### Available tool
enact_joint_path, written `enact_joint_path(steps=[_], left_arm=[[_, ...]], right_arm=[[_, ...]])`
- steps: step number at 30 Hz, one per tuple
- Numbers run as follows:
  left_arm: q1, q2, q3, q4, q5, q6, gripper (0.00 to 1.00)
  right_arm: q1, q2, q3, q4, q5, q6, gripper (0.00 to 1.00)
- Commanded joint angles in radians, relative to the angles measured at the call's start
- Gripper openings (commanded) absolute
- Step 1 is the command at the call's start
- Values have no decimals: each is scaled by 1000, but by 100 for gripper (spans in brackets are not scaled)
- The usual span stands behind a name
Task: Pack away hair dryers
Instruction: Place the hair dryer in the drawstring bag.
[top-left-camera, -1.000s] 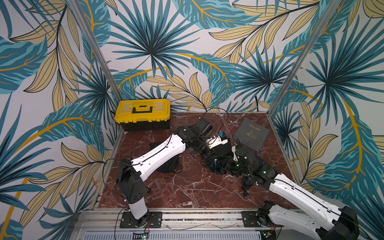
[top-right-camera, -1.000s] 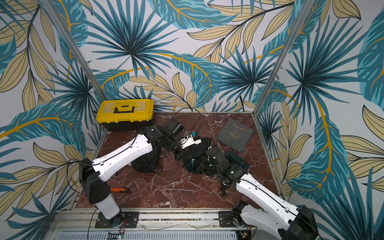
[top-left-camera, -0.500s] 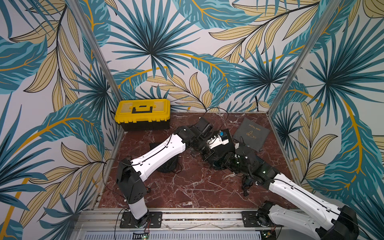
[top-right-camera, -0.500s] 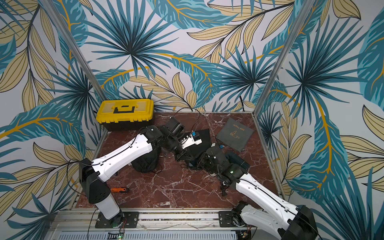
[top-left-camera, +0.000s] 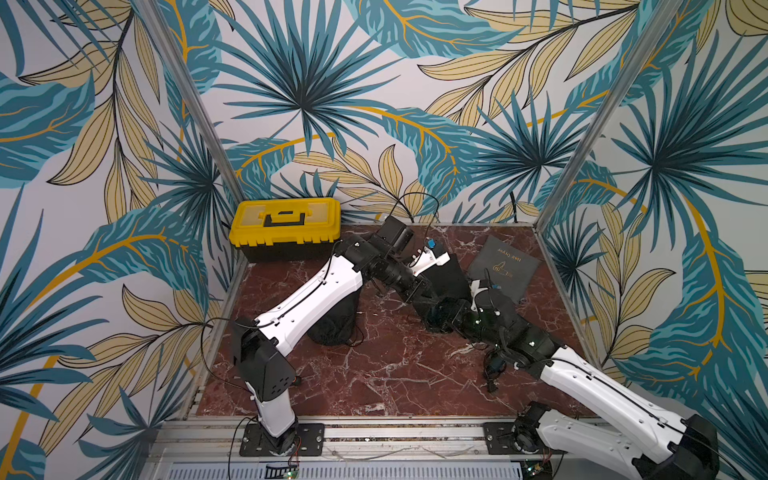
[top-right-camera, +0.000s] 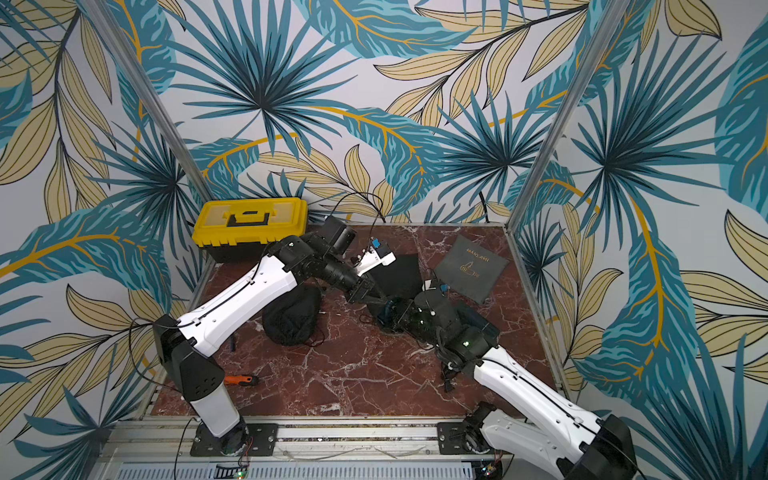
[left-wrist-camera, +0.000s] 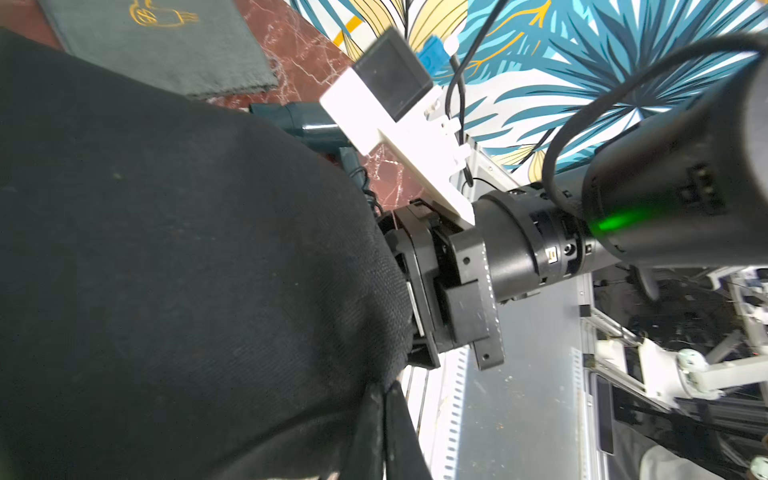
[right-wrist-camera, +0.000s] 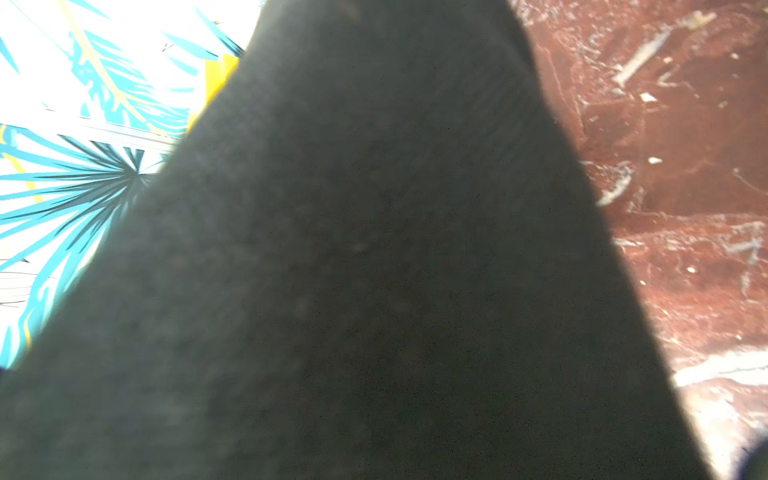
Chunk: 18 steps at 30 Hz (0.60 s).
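Hiding its contents, the black pouch (left-wrist-camera: 187, 270) hangs from the clamped left gripper (top-right-camera: 372, 297); jaws unreadable on the right gripper (left-wrist-camera: 415, 299).

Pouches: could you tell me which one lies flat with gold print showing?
The grey pouch, back right; the bulging black pouch and the middle black pouch show none.

Toolbox (top-left-camera: 286, 226) back left, against wall. Flat pouch (top-left-camera: 505, 266) back right; hair dryer (left-wrist-camera: 303, 120) just before it. Middle pouch (top-left-camera: 451, 274) between them. Bulging pouch (top-right-camera: 291, 318) before toolbox.

Front centre of table (top-left-camera: 395, 386) open; toolbox (top-left-camera: 286, 226) blocks rear-left corner, stuffed black pouch (top-right-camera: 291, 318) left-centre, grey pouch (top-left-camera: 505, 266) rear-right.
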Motion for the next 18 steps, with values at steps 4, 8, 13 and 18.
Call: enact_joint_path(steps=[4,8,13,18], left_arm=[[-28,-11,-73,56,66,-46,0],[-36,-16,-78,71,85,-67,0],[-34,-28,-75,79,98,-75,0],[14,-48,-38,73,93,-63,0]], right_arm=[[-4,-20,43,104,31,-36,46],[-3,1,66,74,24,-42,49],[-3,-3,68,68,20,-42,50],[-3,-24,90,-11,17,-69,50]])
